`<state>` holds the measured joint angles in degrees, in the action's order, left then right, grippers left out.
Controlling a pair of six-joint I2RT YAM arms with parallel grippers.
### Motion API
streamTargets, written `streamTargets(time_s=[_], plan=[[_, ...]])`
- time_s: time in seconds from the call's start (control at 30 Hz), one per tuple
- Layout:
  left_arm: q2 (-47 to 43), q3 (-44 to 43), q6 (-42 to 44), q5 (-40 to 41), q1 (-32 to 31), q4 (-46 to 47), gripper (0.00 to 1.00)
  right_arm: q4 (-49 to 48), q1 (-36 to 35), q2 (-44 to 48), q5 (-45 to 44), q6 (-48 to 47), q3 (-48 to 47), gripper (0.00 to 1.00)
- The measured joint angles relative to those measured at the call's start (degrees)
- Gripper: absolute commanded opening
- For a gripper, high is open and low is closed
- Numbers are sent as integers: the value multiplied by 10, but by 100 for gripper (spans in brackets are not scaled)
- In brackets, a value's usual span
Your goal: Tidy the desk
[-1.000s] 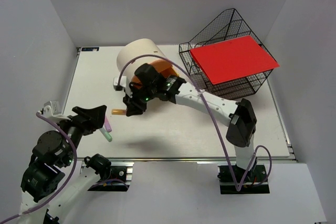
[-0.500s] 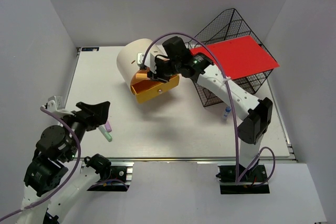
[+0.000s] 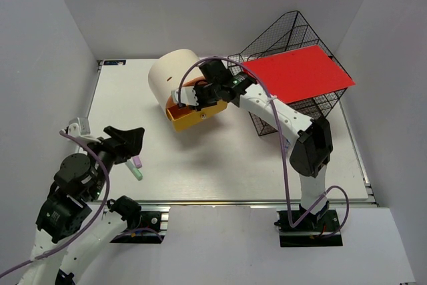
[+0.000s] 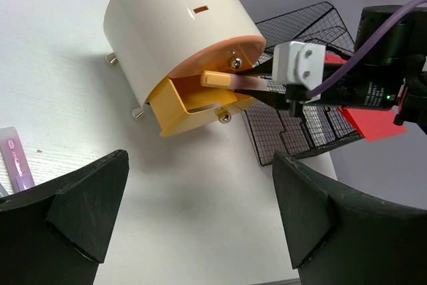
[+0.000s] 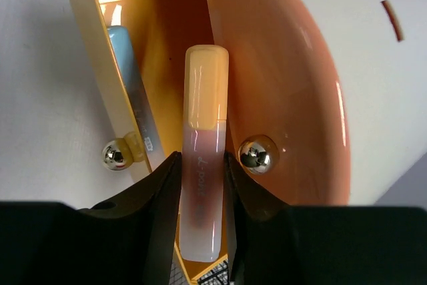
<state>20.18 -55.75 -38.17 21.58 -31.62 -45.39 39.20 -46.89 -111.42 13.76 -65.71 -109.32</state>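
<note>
Our right end effector (image 5: 201, 165) grips a tube (image 5: 205, 98) at the open drawer (image 3: 192, 118); our left end effector (image 4: 200, 198) hangs open above the bench (image 3: 220, 165).

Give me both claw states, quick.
Left claw: open, empty.
Right claw: shut on the yellow-capped gloss tube, at the open orange drawer.

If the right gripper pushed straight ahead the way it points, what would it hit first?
Probably the open drawer: the tube in the right gripper points into it, close beside the orange front. Depth is unclear; the cap may graze that front.
</note>
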Motion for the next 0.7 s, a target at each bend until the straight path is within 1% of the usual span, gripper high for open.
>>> streamTargets(time_s=[0.03, 0.07, 0.1, 0.13, 0.3, 0.4, 0.47, 0.5, 0.53, 0.57, 0.6, 0.67, 0.7], plan=[[2, 0, 0, 0, 0, 0, 98, -2, 0, -4, -3, -7, 0, 31], [3, 0, 0, 0, 0, 0, 98, -3, 0, -7, -6, -12, 0, 33], [5, 1, 0, 0, 0, 0, 98, -3, 0, -11, -8, -17, 0, 38], [6, 2, 0, 0, 0, 0, 98, -2, 0, -13, -10, -21, 0, 41], [38, 8, -4, -1, 0, -3, 98, -10, 0, -15, -16, -23, 3, 43], [105, 4, -10, -2, 0, -19, 98, -12, 0, -14, -16, -20, 5, 44], [162, -4, -16, -2, 0, -36, 95, -12, 0, -13, -16, -18, 5, 44], [191, -6, -20, -2, 0, -43, 90, -12, 0, -11, -16, -14, 5, 44], [216, -7, -24, -2, 0, -48, 86, -12, 0, -9, -16, -9, 5, 31], [237, -7, -25, -1, 0, -54, 81, -12, 1, -4, -12, 1, 5, 6], [258, -7, -28, 0, 0, -60, 66, -14, 3, 3, -5, 17, 5, 0], [283, -7, -32, 7, 0, -66, 51, -18, 9, 25, 15, 67, 7, 0], [290, -7, -34, 13, 0, -69, 39, -23, 14, 44, 31, 104, 12, 0]])
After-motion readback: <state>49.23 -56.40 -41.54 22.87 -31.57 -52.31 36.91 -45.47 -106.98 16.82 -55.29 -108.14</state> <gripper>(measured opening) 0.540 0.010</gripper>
